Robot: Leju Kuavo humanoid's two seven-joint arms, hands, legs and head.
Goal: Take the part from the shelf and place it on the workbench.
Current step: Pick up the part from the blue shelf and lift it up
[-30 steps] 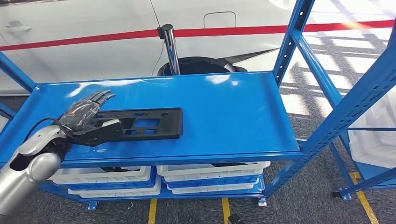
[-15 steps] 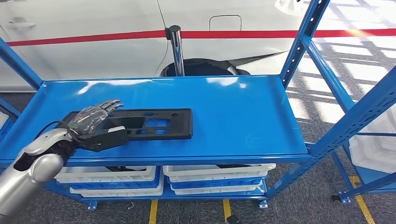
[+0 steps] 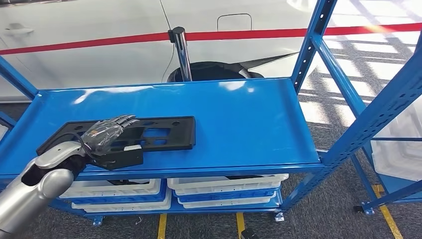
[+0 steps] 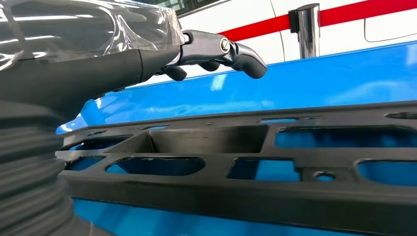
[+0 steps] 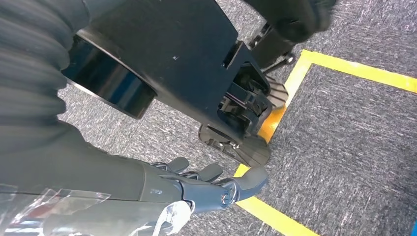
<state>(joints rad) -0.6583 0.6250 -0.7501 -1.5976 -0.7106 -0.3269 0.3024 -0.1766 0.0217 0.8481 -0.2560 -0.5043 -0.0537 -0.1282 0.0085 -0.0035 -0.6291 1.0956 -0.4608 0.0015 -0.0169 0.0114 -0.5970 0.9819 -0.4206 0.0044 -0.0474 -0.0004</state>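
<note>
Bright, even daylight fills the place, and the glossy blue shelf throws back white glare along its far edge, while sun stripes fall across the grey floor to the right. In the left wrist view the black part is sharp in the middle but goes soft and dark toward the near edge (the ribbed cover beside it is a blur). The clear film over the left robot hand catches small highlights, and the right wrist view is crisp on the carpet, dim under the dark body parts.
</note>
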